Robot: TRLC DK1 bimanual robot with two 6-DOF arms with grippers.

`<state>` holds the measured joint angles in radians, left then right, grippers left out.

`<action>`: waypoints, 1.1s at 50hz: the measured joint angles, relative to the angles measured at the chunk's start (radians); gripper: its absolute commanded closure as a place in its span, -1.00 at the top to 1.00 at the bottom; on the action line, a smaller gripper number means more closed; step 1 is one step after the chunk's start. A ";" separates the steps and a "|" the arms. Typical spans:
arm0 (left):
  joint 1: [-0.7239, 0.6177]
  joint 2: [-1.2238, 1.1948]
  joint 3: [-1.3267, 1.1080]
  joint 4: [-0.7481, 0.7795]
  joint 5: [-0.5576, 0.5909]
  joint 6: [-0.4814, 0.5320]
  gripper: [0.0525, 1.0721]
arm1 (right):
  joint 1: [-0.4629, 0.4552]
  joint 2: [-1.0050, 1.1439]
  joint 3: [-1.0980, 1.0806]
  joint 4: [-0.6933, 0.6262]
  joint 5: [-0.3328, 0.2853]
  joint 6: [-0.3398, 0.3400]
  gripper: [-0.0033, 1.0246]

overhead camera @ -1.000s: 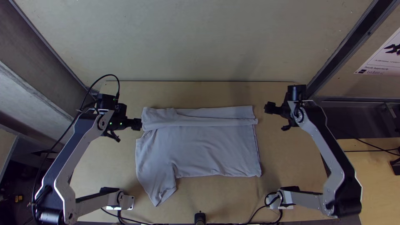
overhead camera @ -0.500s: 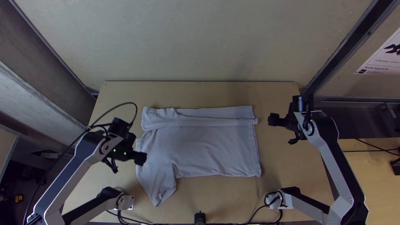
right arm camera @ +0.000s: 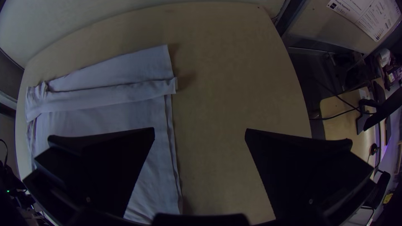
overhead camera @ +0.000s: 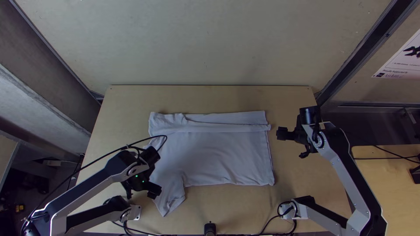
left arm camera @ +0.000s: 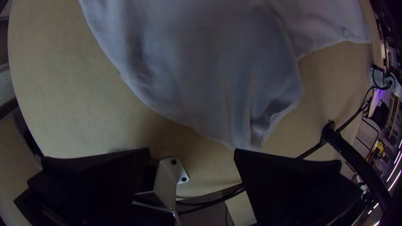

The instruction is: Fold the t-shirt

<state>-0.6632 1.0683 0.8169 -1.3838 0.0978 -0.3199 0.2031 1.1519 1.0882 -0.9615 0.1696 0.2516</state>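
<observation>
The pale t-shirt (overhead camera: 218, 153) lies on the table, its far edge folded over in a long strip; a sleeve sticks out toward the lower left. My left gripper (overhead camera: 154, 191) is above that sleeve's left side. In the left wrist view, the left gripper (left arm camera: 192, 152) stands open with nothing between its fingers, the sleeve (left arm camera: 234, 92) beyond them. To the right of the shirt is my right gripper (overhead camera: 282, 133). The right wrist view has the right gripper (right arm camera: 200, 132) open and empty, with the shirt (right arm camera: 104, 100) on one side.
Bare wooden table (overhead camera: 227, 205) surrounds the shirt. A small black post (overhead camera: 210, 229) stands at the near edge, with cables along that edge. A grey wall (overhead camera: 205, 43) rises behind the table's far edge.
My left gripper has moved from the folded strip's left end down the picture to the sleeve. The right gripper has shifted slightly down the picture. The shirt lies as before.
</observation>
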 measured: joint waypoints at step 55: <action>-0.097 0.258 -0.116 0.229 0.010 0.040 -0.19 | 0.006 -0.026 -0.240 0.011 -0.095 -0.066 0.86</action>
<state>-0.7601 1.3262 0.7013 -1.1553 0.1081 -0.2798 0.2096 1.1263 0.8486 -0.9504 0.0750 0.1856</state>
